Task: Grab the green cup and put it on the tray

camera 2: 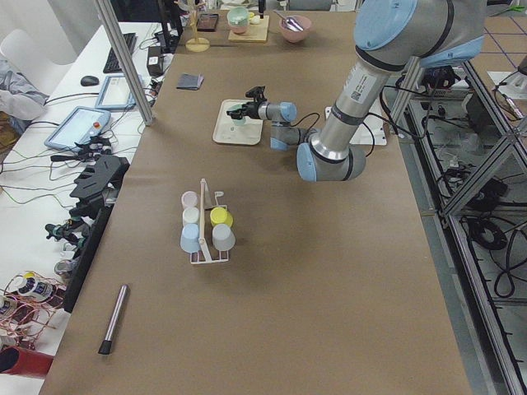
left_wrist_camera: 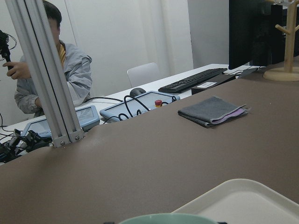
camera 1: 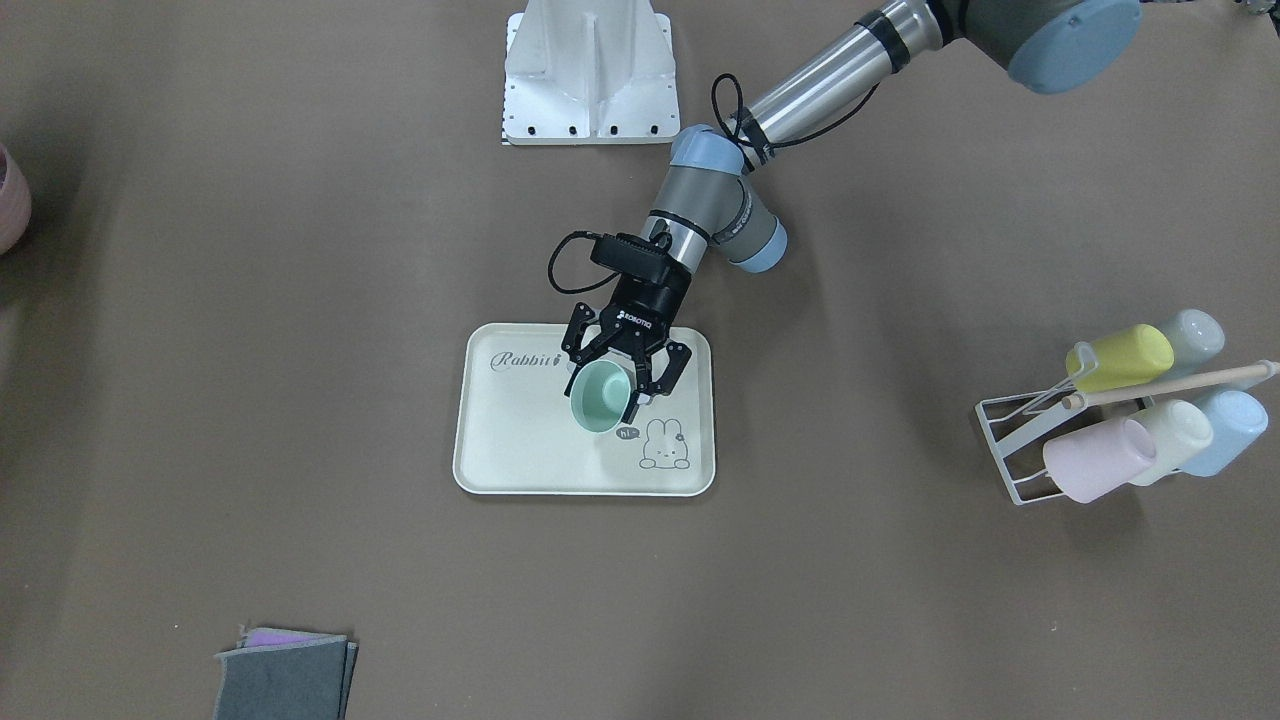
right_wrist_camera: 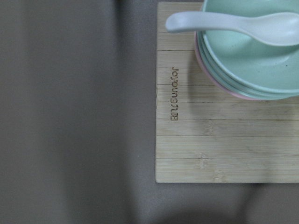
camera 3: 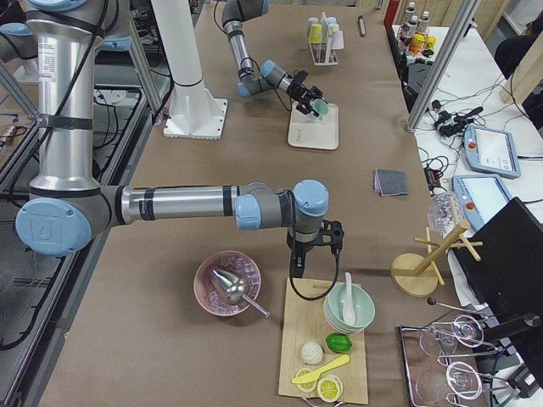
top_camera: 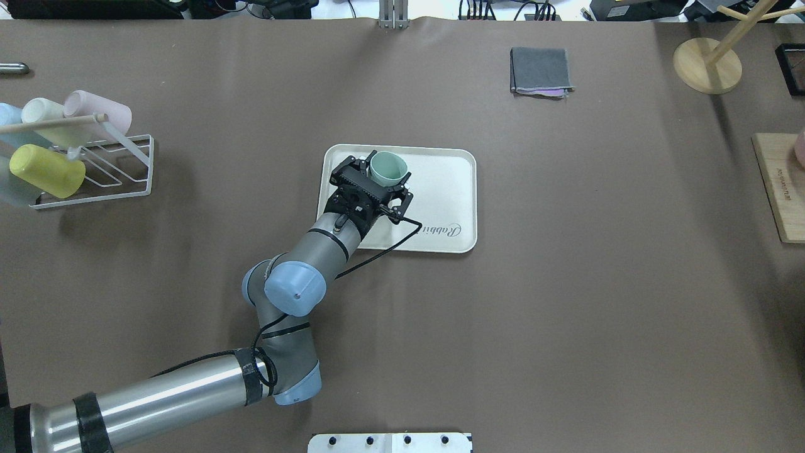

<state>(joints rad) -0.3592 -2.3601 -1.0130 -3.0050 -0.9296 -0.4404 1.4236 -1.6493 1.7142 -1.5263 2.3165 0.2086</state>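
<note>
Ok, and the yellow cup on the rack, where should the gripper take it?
I'd grip the yellow cup across its round side wall near the closed end, coming from above. It stands upside down on the rack, mouth down and closed end pointing up, so lift it off upward.

You are working in a robotics laboratory, not a home or a shop. Confirm this from the following. The table (top_camera: 566, 327) is covered edge to edge with a brown sheet. A white bolted pedestal (camera 1: 590, 75) stands on it. Aluminium profile posts (left_wrist_camera: 44, 74) frame the cell. Beside the table, a white desk (camera 2: 33, 206) carries teach pendants (camera 3: 490, 146), a keyboard (left_wrist_camera: 198, 80), a mouse (left_wrist_camera: 138, 92) and loose cabling. A seated person (left_wrist_camera: 70, 74) occupies that desk.
</note>
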